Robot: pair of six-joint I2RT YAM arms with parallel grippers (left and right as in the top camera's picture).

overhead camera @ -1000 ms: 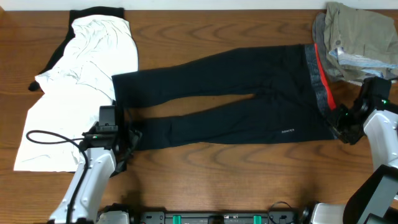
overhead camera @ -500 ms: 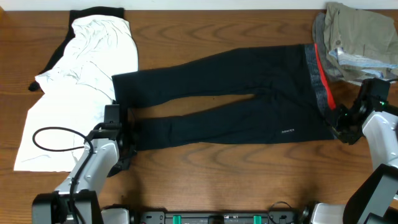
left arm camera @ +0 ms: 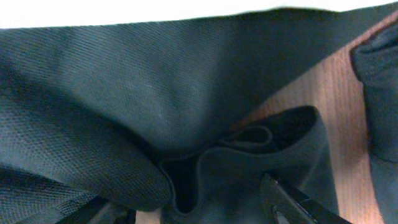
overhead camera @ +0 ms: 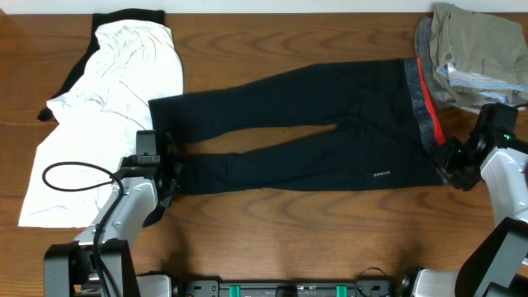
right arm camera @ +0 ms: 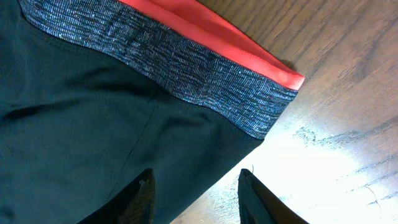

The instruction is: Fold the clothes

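overhead, leggings [overhead camera: 313, 132]: dark navy pair lying flat on the table [overhead camera: 289, 239], long axis running left to right, waistband [overhead camera: 421, 103] pointing right, cuffs [overhead camera: 157, 120] left
overhead, left gripper [overhead camera: 169, 175]: sitting on the nearer of the cuffs
overhead, right gripper [overhead camera: 452, 167]: at the waistband's near corner
left wrist, left gripper [left arm camera: 199, 208]: fingers spread wide, a bunched fold of dark cloth between them, not pinched
right wrist, right gripper [right arm camera: 199, 199]: fingers apart too, straddling the leggings' edge just below the grey-and-red band, gripping nothing
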